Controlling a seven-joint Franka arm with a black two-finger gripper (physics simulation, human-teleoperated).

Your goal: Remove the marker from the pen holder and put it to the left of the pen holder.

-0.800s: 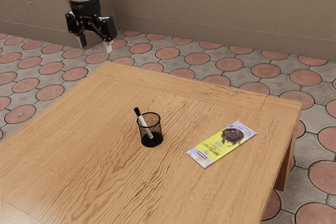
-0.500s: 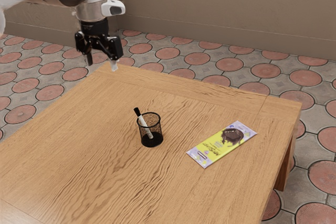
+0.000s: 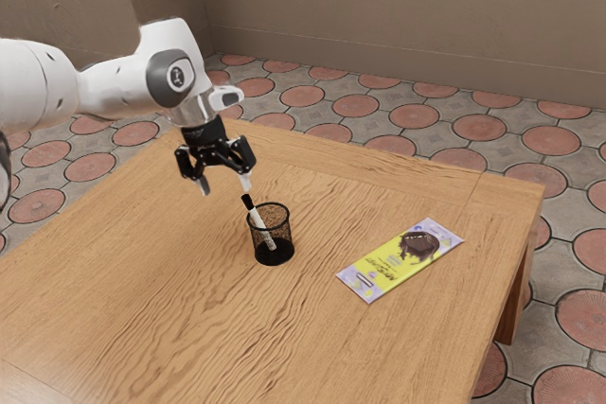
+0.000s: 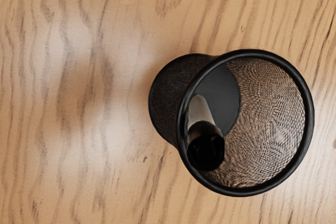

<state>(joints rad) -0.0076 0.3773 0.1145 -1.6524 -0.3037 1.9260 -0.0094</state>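
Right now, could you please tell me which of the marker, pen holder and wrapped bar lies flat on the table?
The wrapped bar, with the yellow and lilac wrapper, lies flat; the pen holder stands upright, and the marker leans inside it.

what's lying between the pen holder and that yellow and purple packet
Just wooden tabletop between the pen holder and the packet, in the exterior view.

The exterior view crops the arm (image 3: 114, 87) and the desk's near side (image 3: 227, 390); fine print on the chocolate bar (image 3: 401, 258) is illegible.
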